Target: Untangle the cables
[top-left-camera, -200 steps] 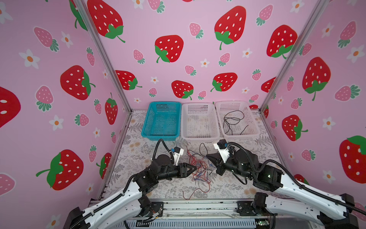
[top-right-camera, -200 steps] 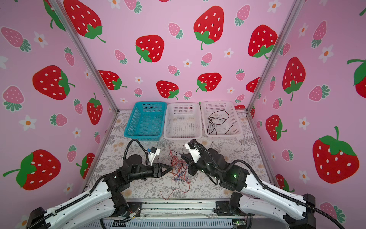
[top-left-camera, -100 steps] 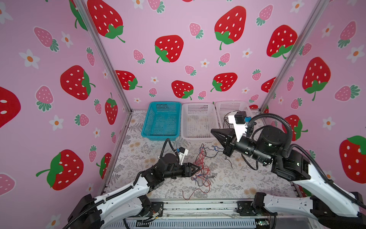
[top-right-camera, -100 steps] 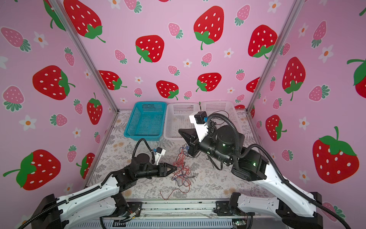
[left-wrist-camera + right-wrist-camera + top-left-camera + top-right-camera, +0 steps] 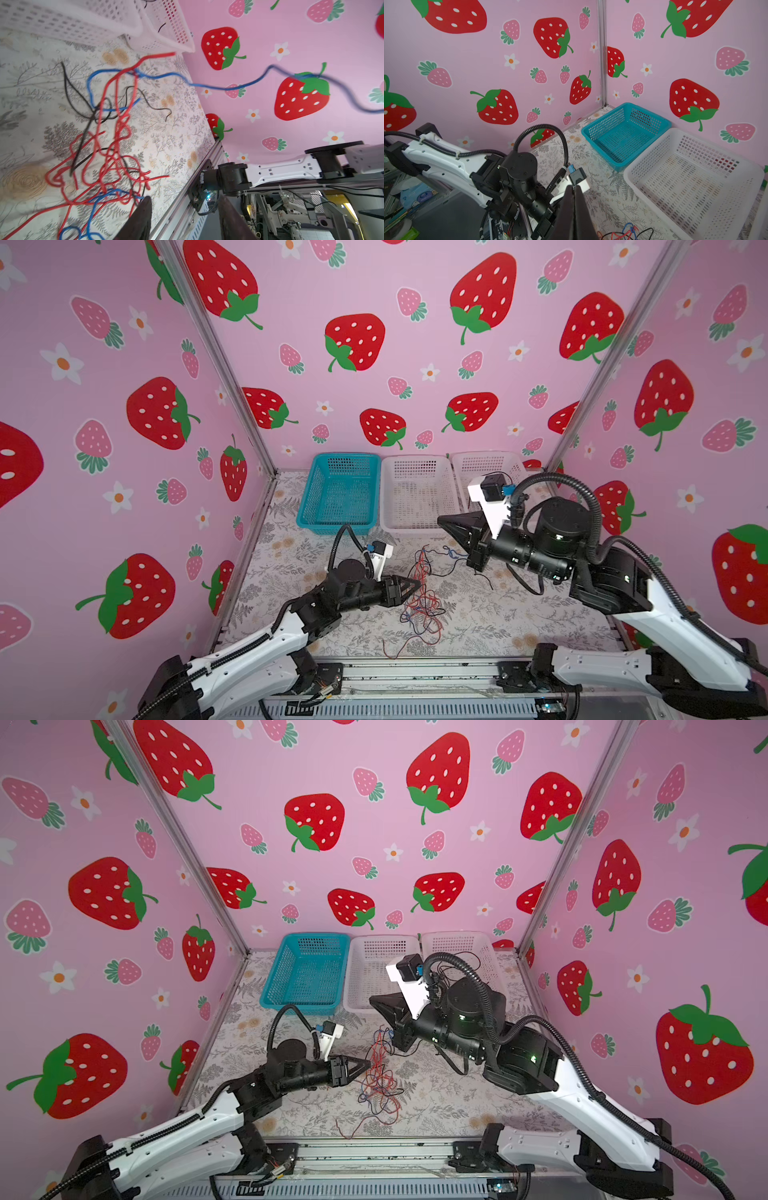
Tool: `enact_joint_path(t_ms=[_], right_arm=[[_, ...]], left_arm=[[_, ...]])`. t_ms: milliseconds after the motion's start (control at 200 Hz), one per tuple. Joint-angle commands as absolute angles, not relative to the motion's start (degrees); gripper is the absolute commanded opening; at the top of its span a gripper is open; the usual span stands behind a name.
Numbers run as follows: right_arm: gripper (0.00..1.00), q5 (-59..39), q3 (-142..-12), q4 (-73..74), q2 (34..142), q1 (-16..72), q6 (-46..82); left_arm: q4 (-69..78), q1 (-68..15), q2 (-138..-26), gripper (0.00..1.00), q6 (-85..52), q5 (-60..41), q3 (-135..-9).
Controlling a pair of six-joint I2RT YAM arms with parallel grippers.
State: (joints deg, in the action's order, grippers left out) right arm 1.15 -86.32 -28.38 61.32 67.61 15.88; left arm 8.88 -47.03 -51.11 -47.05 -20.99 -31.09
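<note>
The cables lie as a red, blue and black tangle on the floral mat; the left wrist view shows them close up. My left gripper is low at the tangle's left edge. It is open with nothing between its fingers. My right gripper hangs raised to the right of the tangle, fingers pressed shut. A blue cable rises slack and wavy through the air toward it. The grip point itself is hidden. Wire ends show beside the fingers' base.
Three baskets stand in a row at the back: a blue basket, a white basket and a second white basket holding a black wire, partly behind the right arm. A metal rail runs along the front edge.
My right gripper has lifted from the tangle almost straight up, drawing wires up with it. The left gripper has stayed at the tangle's left side.
</note>
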Motion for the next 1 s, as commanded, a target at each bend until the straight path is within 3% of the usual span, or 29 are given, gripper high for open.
enact_joint_path(t_ms=[0, 275, 825, 920, 995], right_arm=[[0.0, -2.58, -86.46, -26.11, 61.56, 67.68, 16.84], [0.0, -5.94, -88.72, -25.04, 62.77, 67.68, 18.99], [0.0, -12.03, -86.93, -19.58, 62.0, 67.68, 24.49], [0.0, -12.28, -86.5, -19.25, 61.79, 67.68, 25.09], [0.0, -12.05, -86.33, -19.25, 61.67, 67.68, 25.39]], left_arm=[[7.78, -47.87, -51.76, 0.54, -35.92, -21.73, -39.2], [6.5, -48.69, -57.88, 0.55, -19.28, -22.15, -44.17], [27.11, -50.01, -65.85, 0.56, -20.27, -13.91, -41.31], [27.14, -50.02, -66.92, 0.52, -21.03, -13.93, -41.75], [27.3, -50.02, -67.32, 0.4, -21.44, -14.32, -41.82]])
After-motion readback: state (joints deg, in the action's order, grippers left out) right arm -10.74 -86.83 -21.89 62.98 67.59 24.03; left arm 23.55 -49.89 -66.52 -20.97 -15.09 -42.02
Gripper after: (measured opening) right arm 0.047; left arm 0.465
